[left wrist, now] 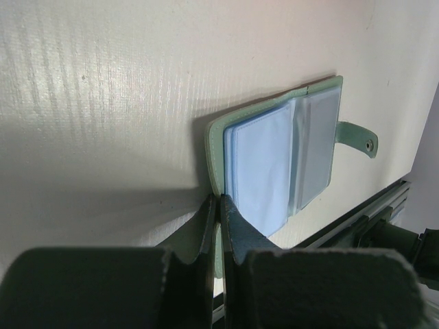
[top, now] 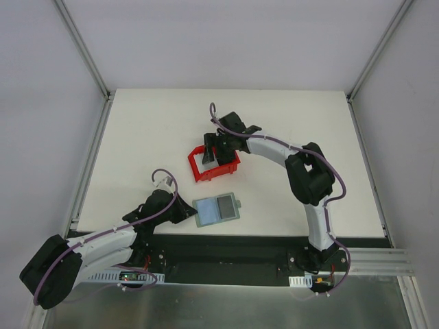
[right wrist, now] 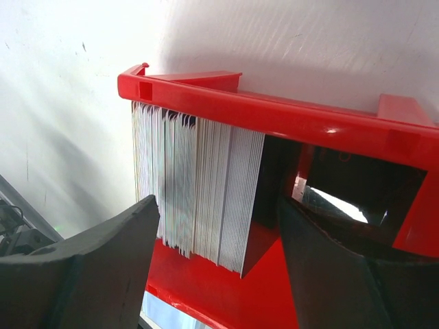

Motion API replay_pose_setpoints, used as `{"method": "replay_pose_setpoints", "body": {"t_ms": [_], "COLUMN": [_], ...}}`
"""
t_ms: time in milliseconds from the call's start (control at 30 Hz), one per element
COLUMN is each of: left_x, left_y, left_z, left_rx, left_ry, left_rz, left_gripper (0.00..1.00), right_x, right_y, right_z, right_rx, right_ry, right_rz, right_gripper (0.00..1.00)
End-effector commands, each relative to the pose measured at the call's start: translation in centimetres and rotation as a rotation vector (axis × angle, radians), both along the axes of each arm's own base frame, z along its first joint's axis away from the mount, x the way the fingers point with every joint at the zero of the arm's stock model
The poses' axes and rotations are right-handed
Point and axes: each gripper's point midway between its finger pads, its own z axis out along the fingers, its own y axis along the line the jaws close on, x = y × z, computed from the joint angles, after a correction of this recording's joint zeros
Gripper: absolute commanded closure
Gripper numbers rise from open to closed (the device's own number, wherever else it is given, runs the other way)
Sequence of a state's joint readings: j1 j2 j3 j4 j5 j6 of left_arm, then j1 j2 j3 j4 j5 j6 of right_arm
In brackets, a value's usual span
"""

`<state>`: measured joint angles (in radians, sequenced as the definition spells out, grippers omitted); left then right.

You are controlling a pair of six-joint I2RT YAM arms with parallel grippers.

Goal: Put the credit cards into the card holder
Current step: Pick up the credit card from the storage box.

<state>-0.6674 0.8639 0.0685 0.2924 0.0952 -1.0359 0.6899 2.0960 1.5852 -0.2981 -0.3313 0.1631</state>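
Note:
The card holder (top: 217,209) lies open near the table's front edge, with its blue-grey pockets facing up. In the left wrist view the card holder (left wrist: 274,164) shows a green cover and a snap tab at the right. My left gripper (left wrist: 219,202) is shut on the edge of the holder's left cover; in the top view the left gripper (top: 186,211) sits just left of the holder. A stack of pale credit cards (right wrist: 195,192) stands on edge in the red bin (right wrist: 274,113). My right gripper (right wrist: 219,204) is open, with one finger on each side of the stack.
The red bin (top: 199,171) stands at the table's middle, under the right gripper (top: 214,154). The table's front edge and a metal rail (left wrist: 357,219) lie just beyond the card holder.

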Motion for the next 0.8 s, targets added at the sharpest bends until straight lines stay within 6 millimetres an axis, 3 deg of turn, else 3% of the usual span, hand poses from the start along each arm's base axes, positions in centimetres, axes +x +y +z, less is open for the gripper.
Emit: {"method": "replay_pose_setpoints", "body": {"t_ms": [0,633,700,767], "left_x": [0.5,0.3,0.3,0.3], "left_y": [-0.2,-0.2,-0.2,-0.2], "left_z": [0.6,0.5,0.5,0.5], "left_rx": [0.008,0.006,0.004,0.005], "left_ry": [-0.022,-0.020,-0.020,-0.019], "left_rz": [-0.005,-0.010,-0.009,-0.009], "left_gripper": [1.00,1.00,1.00,1.00], "right_x": [0.3,0.6,0.9,1.4], "right_y": [0.4,-0.4,-0.6,-0.9], "right_z": [3.9,5.1,4.9,4.5], "right_rx": [0.072,0.087,0.073,0.049], "right_ry": [-0.063,-0.083,-0.093,-0.108], "right_rz": [0.024,0.014,0.002,-0.016], "right_gripper": [0.29,0.42,0.41,0.32]}}
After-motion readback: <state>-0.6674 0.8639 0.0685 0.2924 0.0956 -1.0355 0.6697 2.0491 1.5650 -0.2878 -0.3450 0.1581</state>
